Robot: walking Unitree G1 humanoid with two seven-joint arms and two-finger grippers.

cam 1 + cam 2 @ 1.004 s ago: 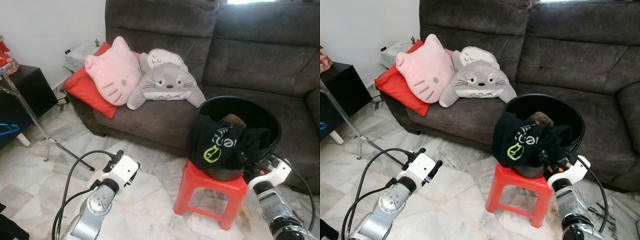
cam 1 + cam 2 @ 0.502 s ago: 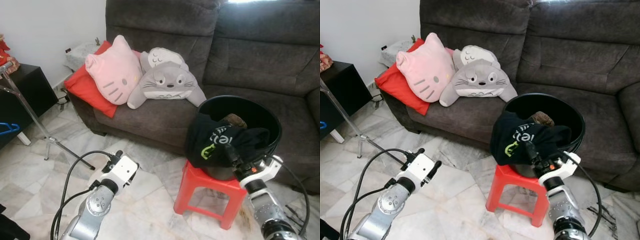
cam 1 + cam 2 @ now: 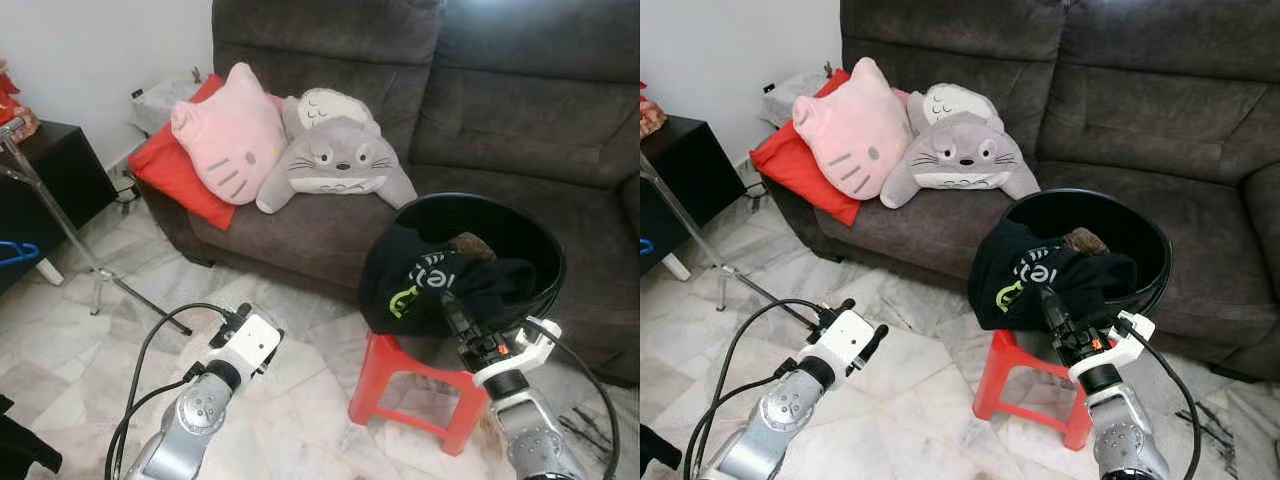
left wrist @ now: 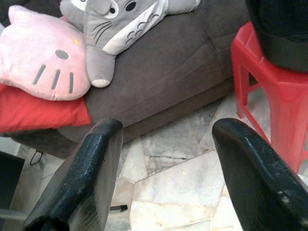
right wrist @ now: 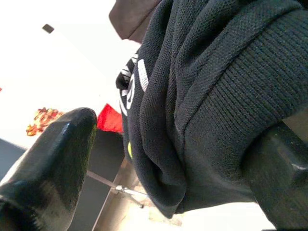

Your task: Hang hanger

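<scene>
From its wrist view the right gripper (image 5: 159, 144) straddles the black garment (image 5: 202, 96), fingers apart, draped over the black tub (image 3: 540, 250) (left gripper (image 4: 163, 159) spread, idle).

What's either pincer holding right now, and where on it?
Nothing held. Right pincer open at the black garment draped over the bucket rim; left pincer open, empty.

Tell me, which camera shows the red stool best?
The left eye view: the red stool shows whole beneath the black bucket. The right eye view matches. The left wrist view catches one corner; the right wrist view is mostly dark garment.
</scene>
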